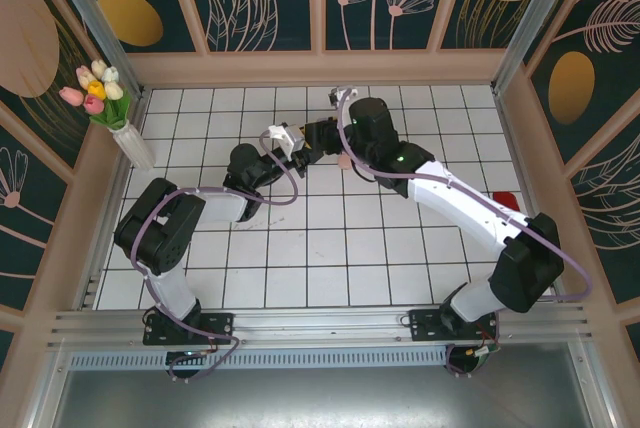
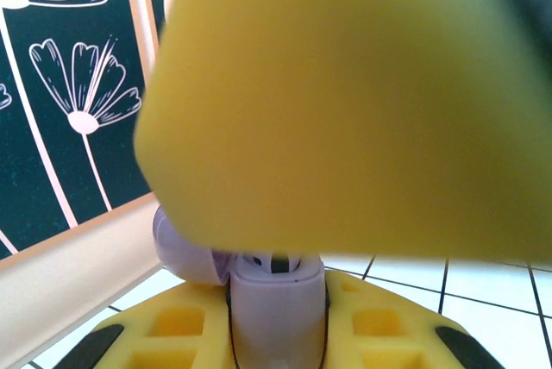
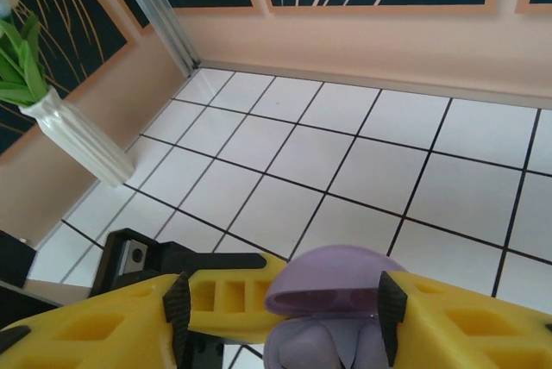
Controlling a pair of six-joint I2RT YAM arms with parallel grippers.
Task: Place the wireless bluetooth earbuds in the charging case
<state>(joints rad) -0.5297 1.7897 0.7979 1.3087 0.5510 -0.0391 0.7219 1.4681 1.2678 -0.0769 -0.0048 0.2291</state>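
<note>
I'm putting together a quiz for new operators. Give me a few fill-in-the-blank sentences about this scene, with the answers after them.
The lilac charging case has its lid ___. The white vase stands at the far ___ corner. The table is covered in white ___. The right gripper has ___ fingers.
Missing words: open; left; tiles; yellow.

Left jaws clamped, right jaws parted
</note>
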